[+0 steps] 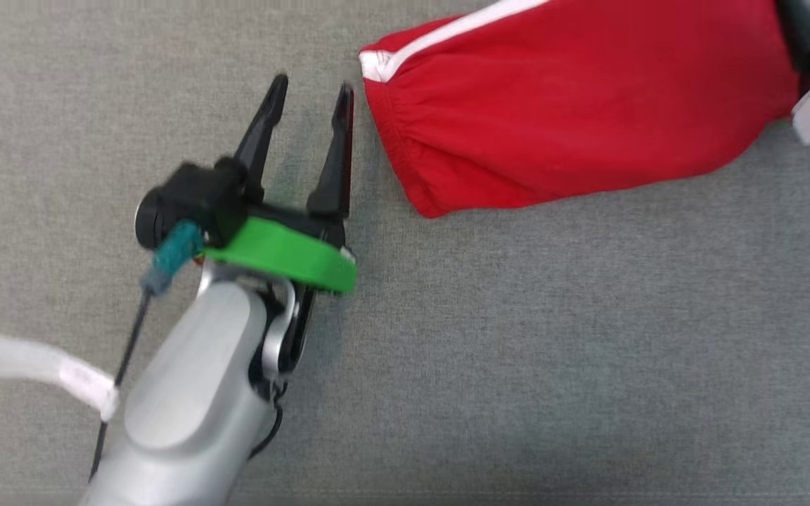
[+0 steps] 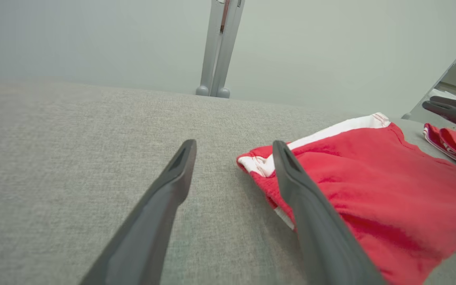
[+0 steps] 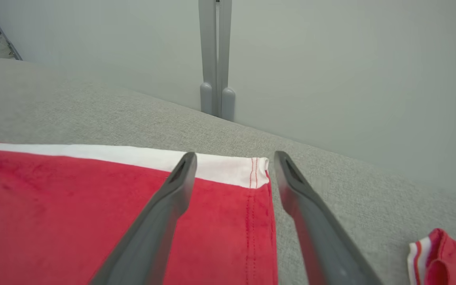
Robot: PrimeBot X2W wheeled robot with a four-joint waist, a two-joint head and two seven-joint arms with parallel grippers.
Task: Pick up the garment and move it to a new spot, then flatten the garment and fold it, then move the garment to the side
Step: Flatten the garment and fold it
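Red, soft-looking garment [image 1: 574,112] with a white side stripe and a gathered, puckered hem, lying flat on the grey fabric worktop [image 1: 517,351] across the upper right of the head view. Left fingers [image 1: 261,133] spread apart and empty at centre left of that frame, just beside the gathered edge. Right fingers [image 3: 164,213] likewise spread and gripping nothing, poised over the white-banded, stitched corner in the middle of the right wrist view.
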